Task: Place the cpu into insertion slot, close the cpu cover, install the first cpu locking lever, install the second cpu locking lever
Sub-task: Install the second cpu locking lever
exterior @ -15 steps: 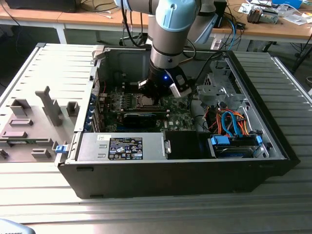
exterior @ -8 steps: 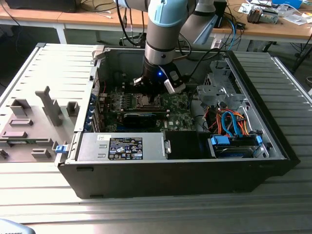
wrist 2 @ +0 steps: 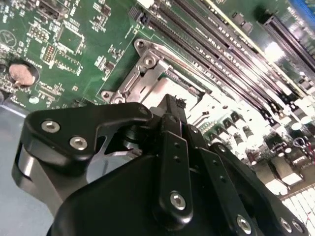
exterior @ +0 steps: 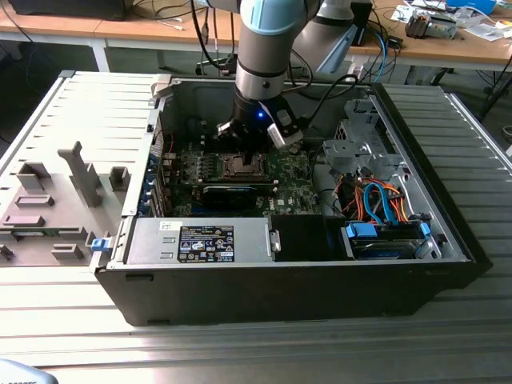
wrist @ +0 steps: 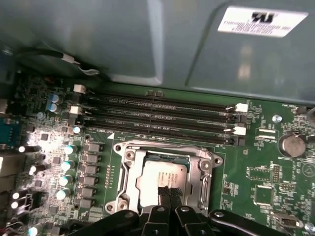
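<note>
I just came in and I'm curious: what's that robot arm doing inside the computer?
The arm's end effector is down over the motherboard, right at the slot. The cpu already lies in the slot, and the fingertips are close together right above it. The cover frames the chip. The memory slots beside it are bare.

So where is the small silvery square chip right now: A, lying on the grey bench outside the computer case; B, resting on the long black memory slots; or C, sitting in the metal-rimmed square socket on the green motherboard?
C: in the first wrist view the small silvery square chip sits inside the metal-rimmed square socket on the green motherboard, with the black tool at its edge.
</note>
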`<control>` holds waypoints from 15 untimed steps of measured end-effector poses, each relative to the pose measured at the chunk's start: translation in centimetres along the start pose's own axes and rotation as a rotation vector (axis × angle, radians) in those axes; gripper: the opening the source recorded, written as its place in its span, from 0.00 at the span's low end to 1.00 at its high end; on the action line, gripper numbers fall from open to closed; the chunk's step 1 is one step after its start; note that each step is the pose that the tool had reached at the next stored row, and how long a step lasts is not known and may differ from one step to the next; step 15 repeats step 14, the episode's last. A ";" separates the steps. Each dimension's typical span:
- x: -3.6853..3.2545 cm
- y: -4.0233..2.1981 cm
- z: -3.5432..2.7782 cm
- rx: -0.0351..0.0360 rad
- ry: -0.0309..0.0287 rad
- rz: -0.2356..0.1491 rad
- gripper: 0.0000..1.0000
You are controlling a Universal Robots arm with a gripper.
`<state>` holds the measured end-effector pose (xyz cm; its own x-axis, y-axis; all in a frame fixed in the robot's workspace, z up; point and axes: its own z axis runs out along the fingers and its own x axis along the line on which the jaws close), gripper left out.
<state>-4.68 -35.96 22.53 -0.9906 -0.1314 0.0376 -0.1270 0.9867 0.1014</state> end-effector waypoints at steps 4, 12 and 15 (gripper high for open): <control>0.04 0.14 -1.16 0.0012 0.0002 0.000 0.11; 0.10 0.33 -2.65 0.0043 0.0006 0.000 0.11; 0.10 0.33 -2.65 0.0042 0.0005 0.000 0.11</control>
